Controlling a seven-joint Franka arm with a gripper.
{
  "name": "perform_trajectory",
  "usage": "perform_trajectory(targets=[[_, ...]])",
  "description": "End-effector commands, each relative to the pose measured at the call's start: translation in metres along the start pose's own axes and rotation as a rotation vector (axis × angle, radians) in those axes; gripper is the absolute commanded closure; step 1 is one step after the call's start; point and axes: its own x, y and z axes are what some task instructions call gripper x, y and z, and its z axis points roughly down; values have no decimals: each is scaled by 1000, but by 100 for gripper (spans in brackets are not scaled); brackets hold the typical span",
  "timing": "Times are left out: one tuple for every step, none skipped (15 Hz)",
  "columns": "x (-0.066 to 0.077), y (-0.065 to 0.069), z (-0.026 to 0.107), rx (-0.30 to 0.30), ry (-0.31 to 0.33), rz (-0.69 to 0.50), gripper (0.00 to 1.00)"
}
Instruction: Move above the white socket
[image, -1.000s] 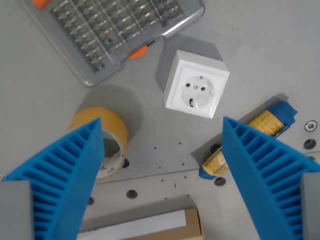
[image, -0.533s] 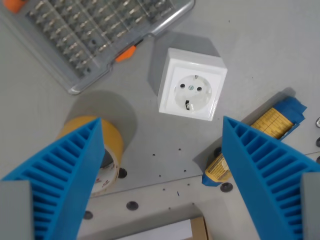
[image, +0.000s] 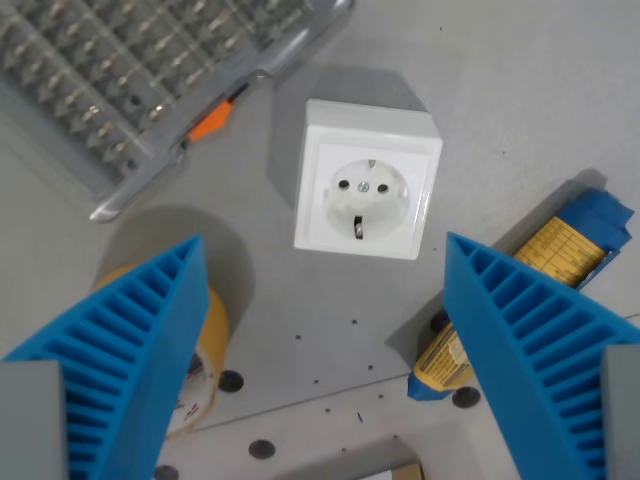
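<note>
Wrist view. I see the gripper (image: 325, 300) with its two blue ribbed fingers (image: 130, 350) spread wide apart, nothing between them. The white socket (image: 367, 180) sits on the grey table (image: 520, 90), right of centre between the fingers and slightly toward the top. At the wrist view's left, a roll of yellow tape (image: 200, 370); at upper left, a clear bit case (image: 130, 70); at right, a yellow-and-blue block (image: 545, 265).

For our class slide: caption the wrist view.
Open pincer above a white socket, with tape roll and bit case nearby.
</note>
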Motion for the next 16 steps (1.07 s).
perform_trajectory(targets=[[-6,8,18,14,94,128,0],[-7,9,23,15,96,130,0],[-7,11,28,16,94,134,0],[-8,12,33,17,91,139,0],[-8,13,38,18,91,142,0],[-9,15,42,19,91,146,0],[-9,16,46,20,89,147,0],[-9,17,49,21,88,150,0],[-10,18,52,23,88,152,0],[-10,18,55,24,86,153,0],[-10,19,57,26,86,152,0],[-11,20,60,28,87,149,0],[-11,21,62,29,88,149,0],[-12,22,63,31,91,149,0],[-13,22,65,33,96,148,0],[-13,23,66,34,99,147,0]])
